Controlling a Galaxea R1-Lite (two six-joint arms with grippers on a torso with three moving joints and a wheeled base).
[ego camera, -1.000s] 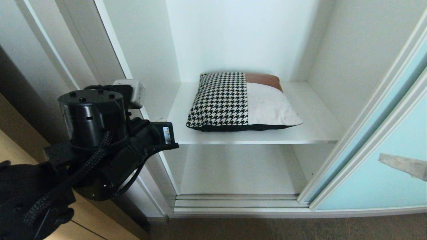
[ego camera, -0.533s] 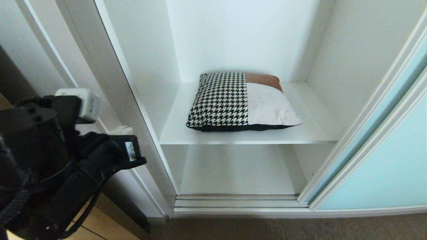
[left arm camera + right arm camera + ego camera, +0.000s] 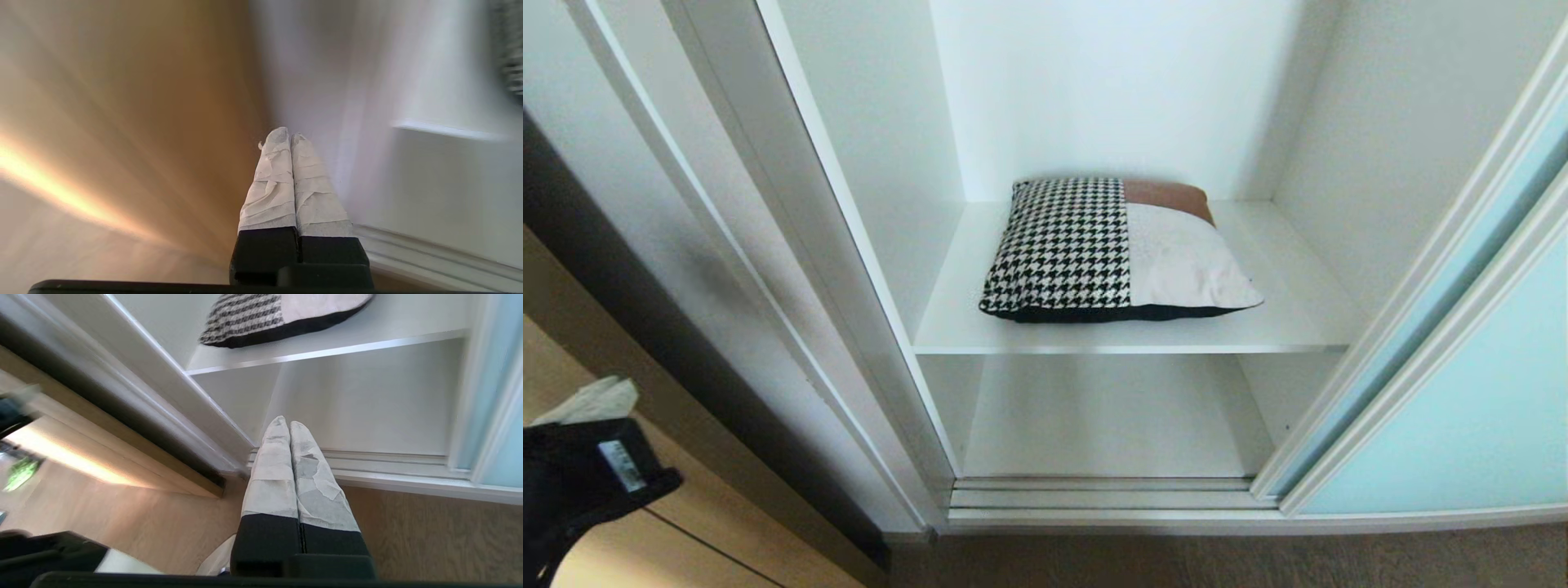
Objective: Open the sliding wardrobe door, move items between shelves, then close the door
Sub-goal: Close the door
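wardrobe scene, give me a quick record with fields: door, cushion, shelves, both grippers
door: sliding wardrobe door slid to the right, opening clear
cushion: cushion lies flat on the upper shelf, nothing touching it
lower shelf: lower shelf bare where visible
left gripper: left gripper shut, holding nothing, low at the left outside the wardrobe
right gripper: right gripper shut, holding nothing, over the floor before the bottom track

The square houndstooth-and-patch cushion (image 3: 1115,249) lies mid-frame on the upper white shelf board (image 3: 1290,322), with the frosted glass sliding door (image 3: 1462,408) at right.
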